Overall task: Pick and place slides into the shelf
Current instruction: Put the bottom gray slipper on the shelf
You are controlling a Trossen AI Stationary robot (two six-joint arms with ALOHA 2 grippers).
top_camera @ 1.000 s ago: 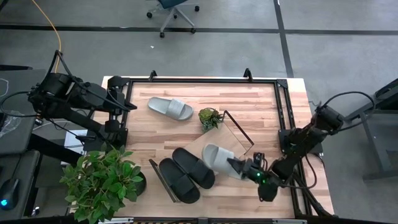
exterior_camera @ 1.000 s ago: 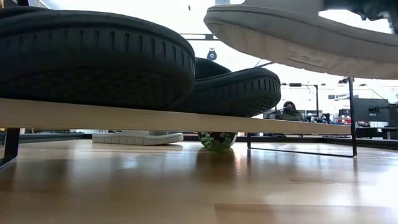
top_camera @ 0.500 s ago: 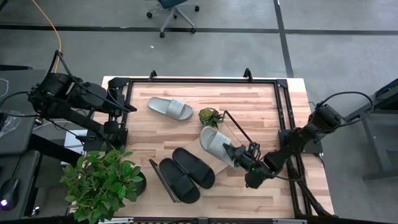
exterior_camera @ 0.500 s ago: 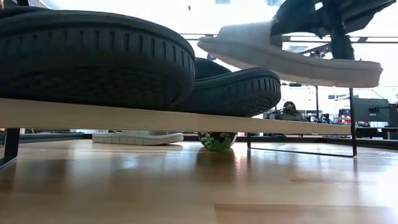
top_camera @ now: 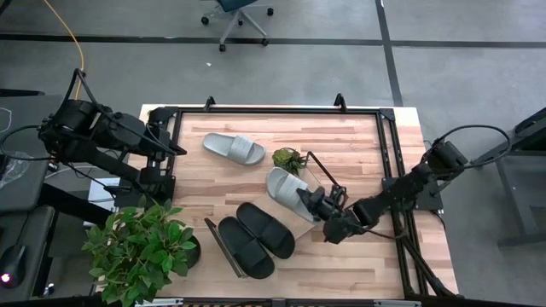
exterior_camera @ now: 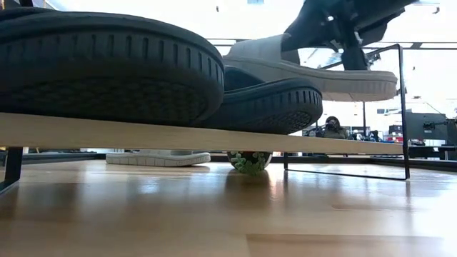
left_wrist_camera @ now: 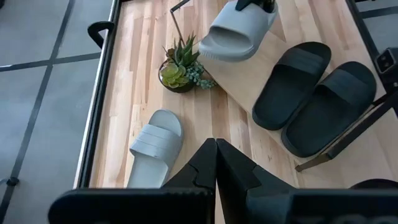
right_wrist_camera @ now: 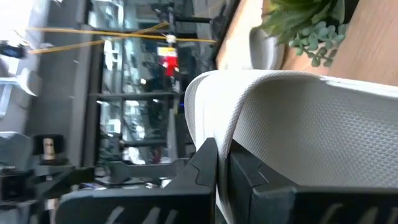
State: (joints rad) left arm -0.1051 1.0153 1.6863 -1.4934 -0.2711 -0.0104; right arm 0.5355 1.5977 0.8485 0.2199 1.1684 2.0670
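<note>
My right gripper (top_camera: 316, 202) is shut on a light grey slide (top_camera: 286, 192) and holds it over the shelf's light-wood plank (top_camera: 300, 228), beside the two black slides (top_camera: 256, 239) resting sole-down on that plank. In the low view the held grey slide (exterior_camera: 314, 68) hangs above the plank (exterior_camera: 143, 132), close by the farther black slide (exterior_camera: 278, 100). The second grey slide (top_camera: 232, 149) lies sole-down on the tabletop near the far edge. My left gripper (left_wrist_camera: 216, 155) waits, shut, at the table's left edge. My right gripper holds the grey slide by its wide strap (right_wrist_camera: 208, 106), pinching the strap's edge with one finger (right_wrist_camera: 249, 177) under the strap and one finger (right_wrist_camera: 202, 165) outside. It reaches in from the table's right, slanting down. The slide is lifted clear, roughly level, sole down.
A small succulent in a pot (top_camera: 288, 160) stands just beyond the shelf's far end. A large leafy plant (top_camera: 141, 247) fills the near left corner. Thin black end frames (exterior_camera: 401, 107) rise at the shelf's ends. Black rails (top_camera: 256, 111) border the tabletop.
My right gripper has carried the grey slide from the shelf's near right side toward the table's left and far edge, over the plank, and the slide has turned a little. It now hangs next to the black slides. The gripper stayed shut.
</note>
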